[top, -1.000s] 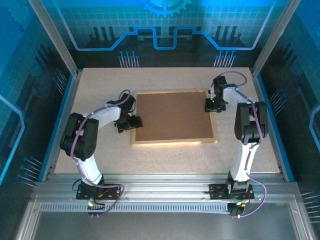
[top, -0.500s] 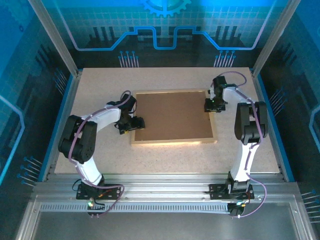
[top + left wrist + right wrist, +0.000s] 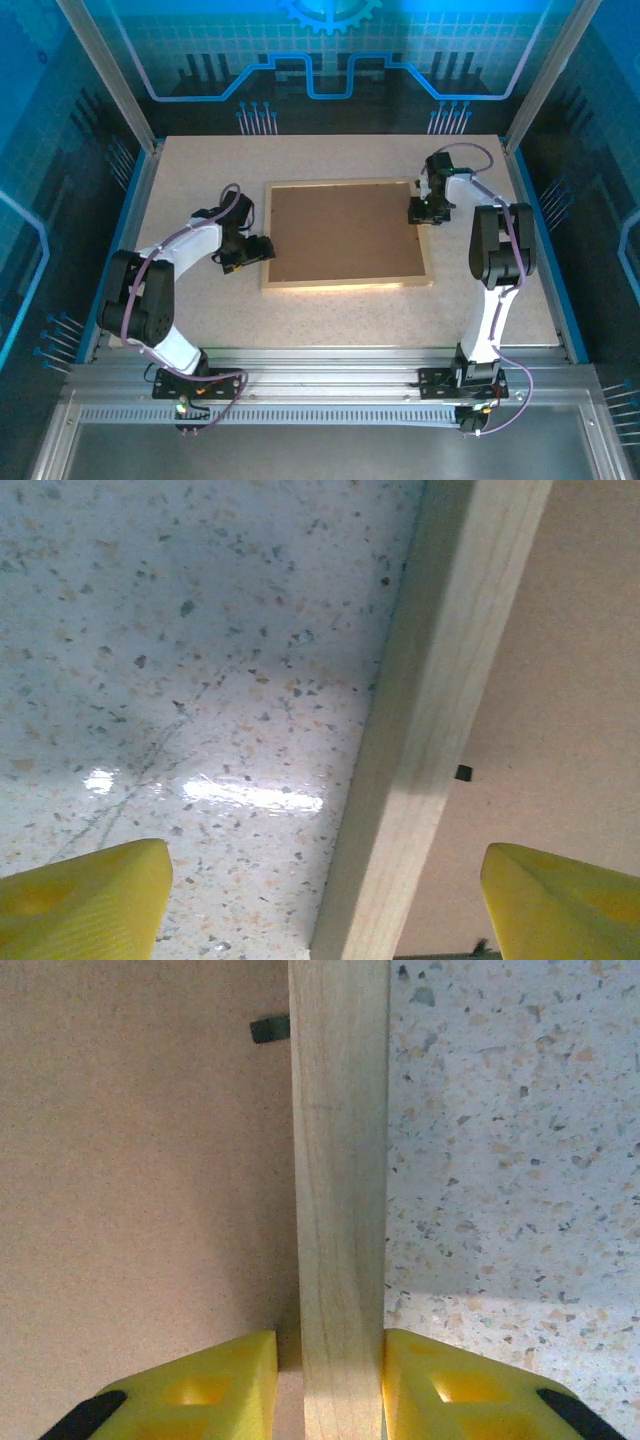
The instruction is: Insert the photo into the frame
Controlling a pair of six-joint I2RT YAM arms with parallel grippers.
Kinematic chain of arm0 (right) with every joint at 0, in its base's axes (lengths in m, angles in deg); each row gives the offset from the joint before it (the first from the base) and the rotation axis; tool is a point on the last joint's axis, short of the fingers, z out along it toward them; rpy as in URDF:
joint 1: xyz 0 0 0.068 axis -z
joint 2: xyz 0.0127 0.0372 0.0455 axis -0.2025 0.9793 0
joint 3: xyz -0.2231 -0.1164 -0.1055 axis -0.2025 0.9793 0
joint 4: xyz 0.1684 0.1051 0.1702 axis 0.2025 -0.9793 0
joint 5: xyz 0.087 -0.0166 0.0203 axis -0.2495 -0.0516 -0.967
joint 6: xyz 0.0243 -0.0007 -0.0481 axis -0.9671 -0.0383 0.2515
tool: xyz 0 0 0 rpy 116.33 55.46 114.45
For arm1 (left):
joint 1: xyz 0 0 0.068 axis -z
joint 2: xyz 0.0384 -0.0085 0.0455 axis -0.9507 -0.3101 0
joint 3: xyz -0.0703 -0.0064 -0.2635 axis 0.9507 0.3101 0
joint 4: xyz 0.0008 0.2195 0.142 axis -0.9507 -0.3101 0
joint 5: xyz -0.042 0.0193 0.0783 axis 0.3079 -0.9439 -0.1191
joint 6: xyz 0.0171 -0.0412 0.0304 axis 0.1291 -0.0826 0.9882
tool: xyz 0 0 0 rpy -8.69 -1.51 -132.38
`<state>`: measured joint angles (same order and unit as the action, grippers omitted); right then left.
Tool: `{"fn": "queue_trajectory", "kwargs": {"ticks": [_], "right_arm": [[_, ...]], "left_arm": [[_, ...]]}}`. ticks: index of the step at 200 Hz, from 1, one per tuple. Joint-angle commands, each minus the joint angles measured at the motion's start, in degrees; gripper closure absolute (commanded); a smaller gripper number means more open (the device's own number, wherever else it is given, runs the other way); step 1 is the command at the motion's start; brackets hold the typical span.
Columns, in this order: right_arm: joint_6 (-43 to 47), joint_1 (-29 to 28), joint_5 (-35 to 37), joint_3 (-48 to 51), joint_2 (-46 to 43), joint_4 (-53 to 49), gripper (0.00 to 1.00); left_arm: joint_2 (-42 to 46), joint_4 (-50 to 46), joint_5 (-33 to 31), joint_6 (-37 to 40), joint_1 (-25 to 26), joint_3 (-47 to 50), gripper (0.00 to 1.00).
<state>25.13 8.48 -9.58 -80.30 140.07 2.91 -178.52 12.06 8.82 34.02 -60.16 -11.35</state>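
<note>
The light-wood frame [image 3: 345,283] lies flat mid-table with the brown backing board [image 3: 345,230] filling it; the photo is hidden. My right gripper [image 3: 420,212] is shut on the frame's right rail [image 3: 340,1180]. Its yellow fingers [image 3: 200,1390] press both sides of the wood, with the gripper [image 3: 340,1390] centred on the rail. At the frame's left edge my left gripper [image 3: 260,250] is open. In the left wrist view the left gripper [image 3: 325,900] straddles the left rail [image 3: 440,710], and its fingertips [image 3: 85,900] stand well apart from the wood.
The speckled table [image 3: 200,180] has free room left, behind and in front of the frame. Small black tabs [image 3: 268,1028] hold the backing board [image 3: 140,1160] at the rails, one seen by the left rail [image 3: 463,773]. Metal posts and blue walls enclose the table.
The left arm has swung left and its elbow has dropped toward the near-left; its gripper rose and shifted a little left at the frame's left rail. The right arm and frame have not moved.
</note>
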Motion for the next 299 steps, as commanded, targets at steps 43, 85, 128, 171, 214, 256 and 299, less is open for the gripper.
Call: {"fn": "queue_trajectory", "kwargs": {"ticks": [43,85,128,171,214,256,299], "right_arm": [[-0.12,-0.65,-2.87,0.09,0.38,-1.85,0.67],[-0.04,-0.58,-2.96,-0.02,0.54,-1.9,0.67],[0.02,-0.62,-2.83,-0.02,0.43,-2.05,0.67],[0.14,-0.62,-2.69,0.0,0.25,-2.02,0.68],[0.14,-0.58,-2.96,-0.09,0.43,-2.03,0.67],[0.14,-0.67,-2.94,0.03,0.32,-2.03,0.68],[0.12,-0.75,-3.13,-0.02,0.49,-2.04,0.67]], "left_arm": [[-2.29,-0.13,-3.04,1.38,-0.78,0.74,0.18],[-4.07,1.24,-2.67,1.36,-0.88,1.42,0.18],[-5.72,1.65,-2.34,1.63,-0.82,-0.36,0.18],[-4.61,-0.55,-4.78,2.74,-0.88,-2.37,0.18],[-4.32,-0.78,-4.93,2.76,-0.87,-2.57,0.18],[-5.74,0.83,-3.43,2.51,-0.81,-3.05,0.18],[-8.76,2.11,-1.88,2.62,-0.78,-4.83,0.18]]}}
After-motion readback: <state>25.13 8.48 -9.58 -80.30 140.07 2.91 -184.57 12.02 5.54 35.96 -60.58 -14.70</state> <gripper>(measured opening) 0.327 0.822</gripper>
